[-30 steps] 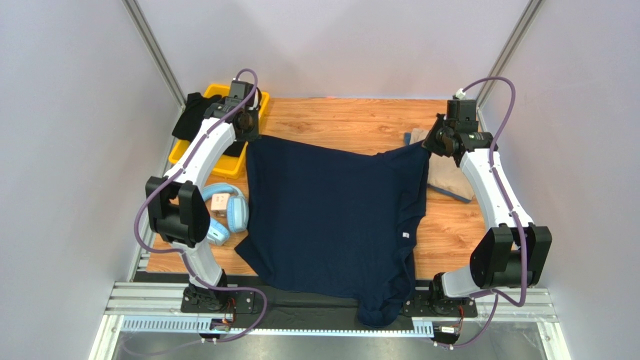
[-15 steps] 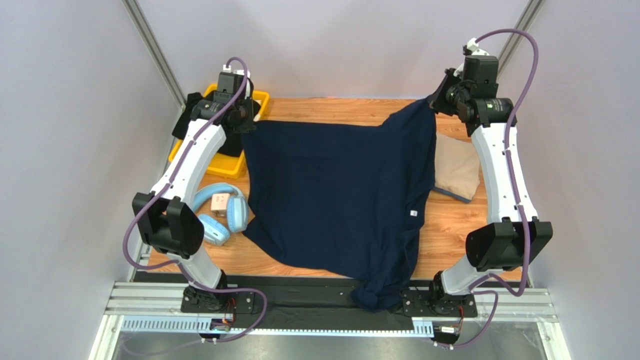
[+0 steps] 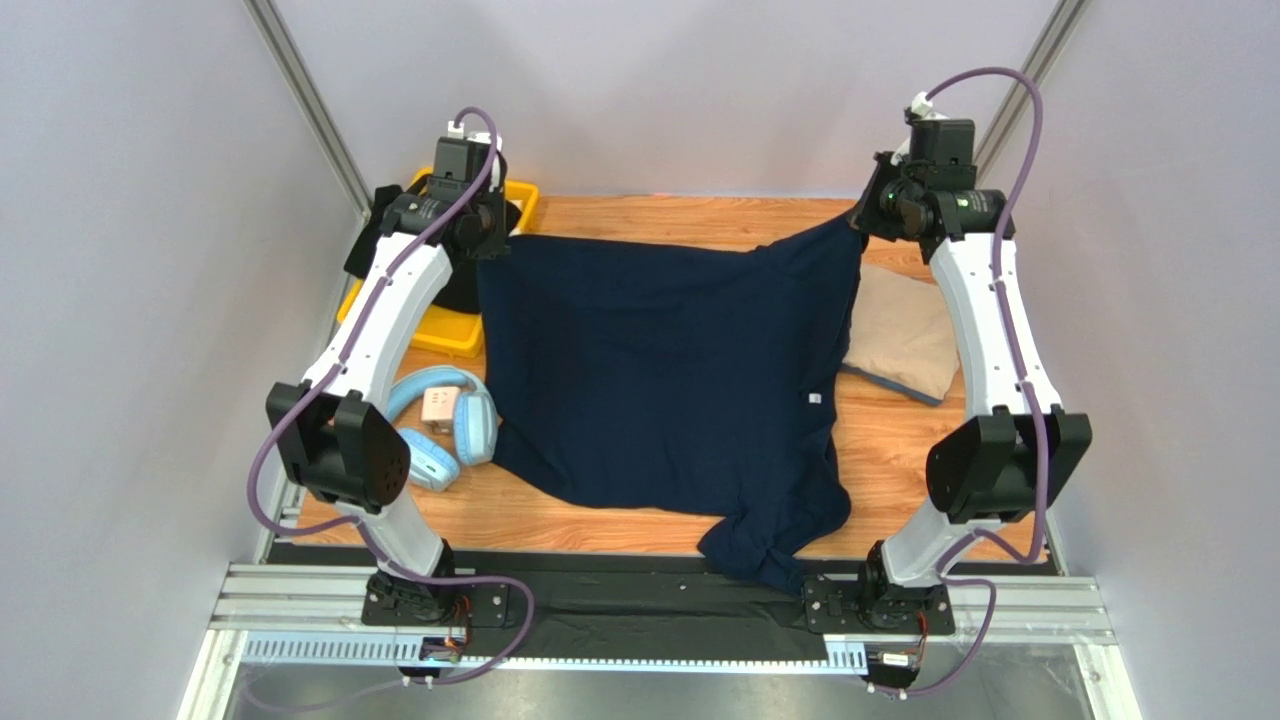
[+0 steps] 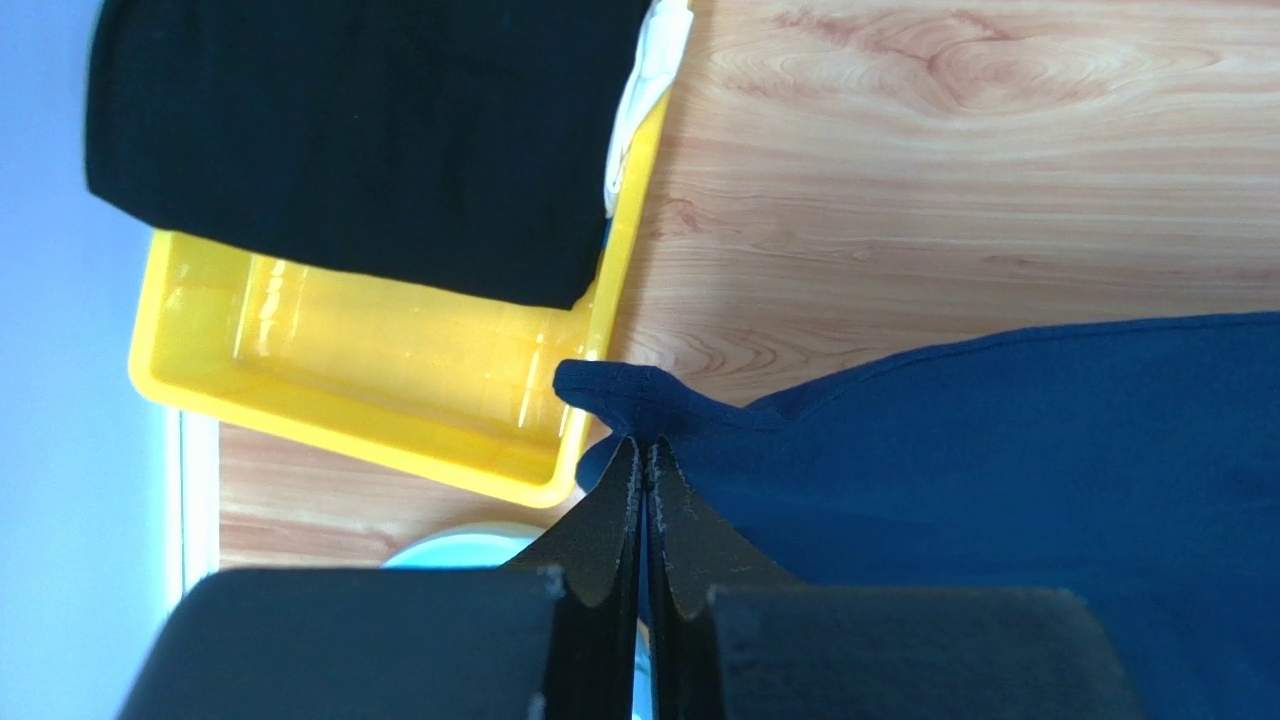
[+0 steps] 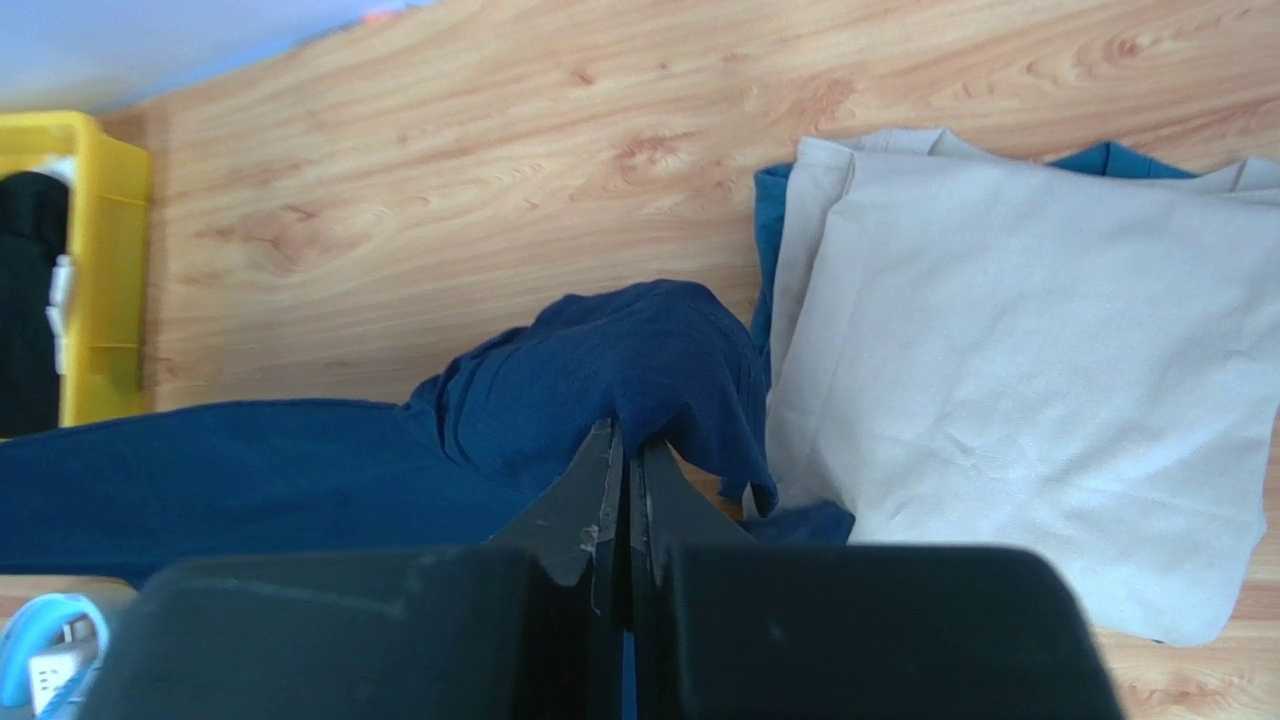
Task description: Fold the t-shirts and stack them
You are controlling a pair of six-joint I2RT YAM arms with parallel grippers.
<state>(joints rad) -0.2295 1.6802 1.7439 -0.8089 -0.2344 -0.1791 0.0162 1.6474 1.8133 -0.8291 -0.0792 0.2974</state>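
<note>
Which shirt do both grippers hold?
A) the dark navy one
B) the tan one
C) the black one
A: the left gripper and the right gripper are each closed on an edge of the dark navy shirt.

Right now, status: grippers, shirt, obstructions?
Both shut on dark navy cloth t-shirt: left gripper, right gripper. Near end overhangs wooden table. Flanking it: folded tan shirt, light blue headphones.
</note>
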